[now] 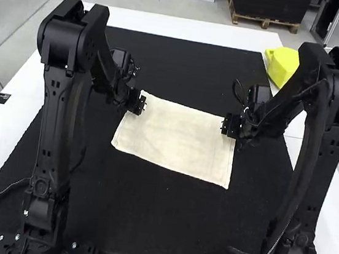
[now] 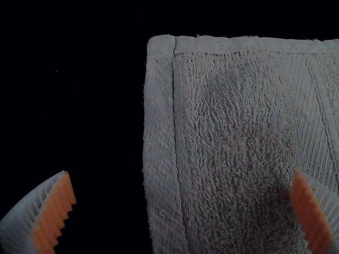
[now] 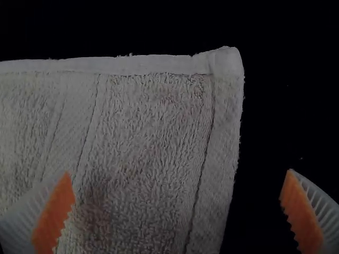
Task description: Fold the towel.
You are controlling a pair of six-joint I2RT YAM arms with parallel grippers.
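Note:
The cream towel point(image 1: 177, 137) lies spread and flat on the black mat. My left gripper point(image 1: 136, 102) is over its far left corner, and my right gripper point(image 1: 230, 126) is over its far right corner. In the left wrist view my left gripper point(image 2: 183, 206) stands open, its fingers wide apart above the side hem of the towel point(image 2: 238, 132), with the corner in sight. In the right wrist view my right gripper point(image 3: 177, 206) is likewise open above the towel point(image 3: 143, 143) near its other corner. Neither holds any cloth.
The black mat point(image 1: 145, 223) covers most of the white table point(image 1: 187, 29). A yellow object point(image 1: 282, 66) stands at the table's far right edge, beyond the right arm.

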